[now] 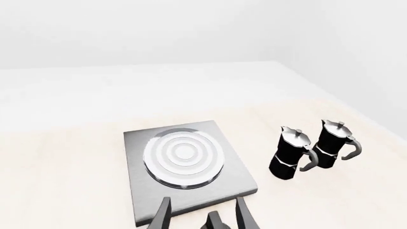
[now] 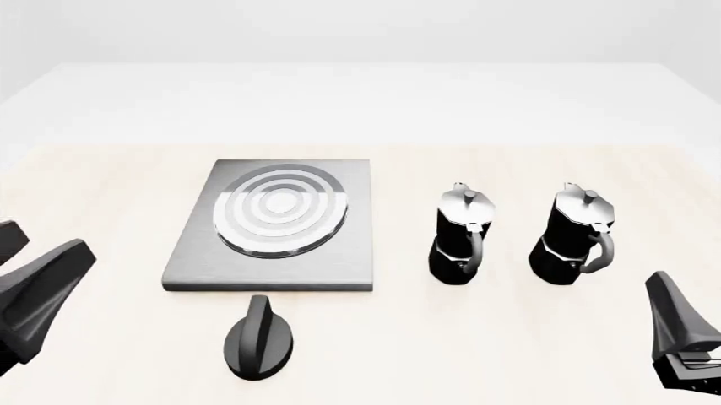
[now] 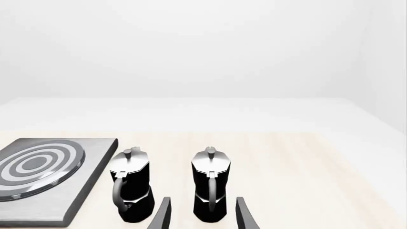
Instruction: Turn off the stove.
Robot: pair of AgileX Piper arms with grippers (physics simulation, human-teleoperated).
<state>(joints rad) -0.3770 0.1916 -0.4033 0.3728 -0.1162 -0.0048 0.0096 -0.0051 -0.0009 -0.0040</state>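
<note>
Brushed-grey stove with concentric silver rings, black ridged knob, black-and-silver moka pots.

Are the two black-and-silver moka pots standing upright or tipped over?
Upright. Both black-and-silver moka pots stand on their bases on the pale wooden table, silver lids on top, beside the grey metal stove plate.

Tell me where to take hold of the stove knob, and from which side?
Grip the raised ridge across the control knob, coming from above with the left gripper, which is nearer. The ridge runs roughly front to back, so put one of the fingers on each long flank. The knob sits clear of the stove edge.
</note>
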